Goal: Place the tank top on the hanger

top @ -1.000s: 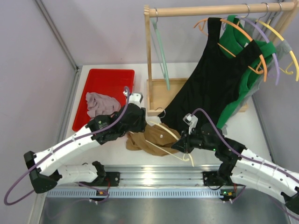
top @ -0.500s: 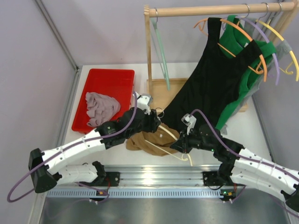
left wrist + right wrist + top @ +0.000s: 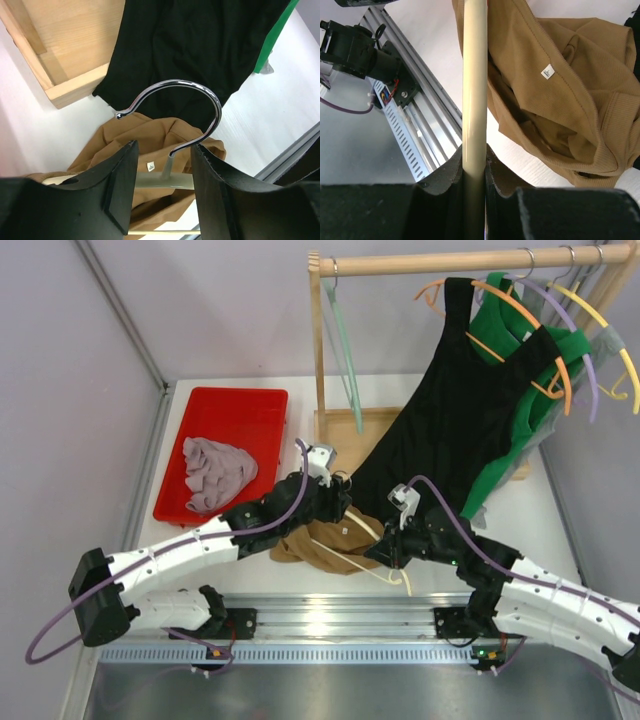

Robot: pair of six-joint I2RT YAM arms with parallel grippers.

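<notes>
Floppy light top, pinch a shoulder. Right hand clamps the stiff hanger, left hand sits apart round its hook.

In the top view, the fingertips of the left claw show at the end of its arm, and the hook of the hanger is largely visible just beyond them. The side of the tank top toward the left edge of the desk is concealed by the same arm. Whether its far edge runs under the black garment cannot be told. In the right wrist view the hanger's bar is cut off by the top edge. In the left wrist view its body is masked by the fingers and the bottom edge.
</notes>
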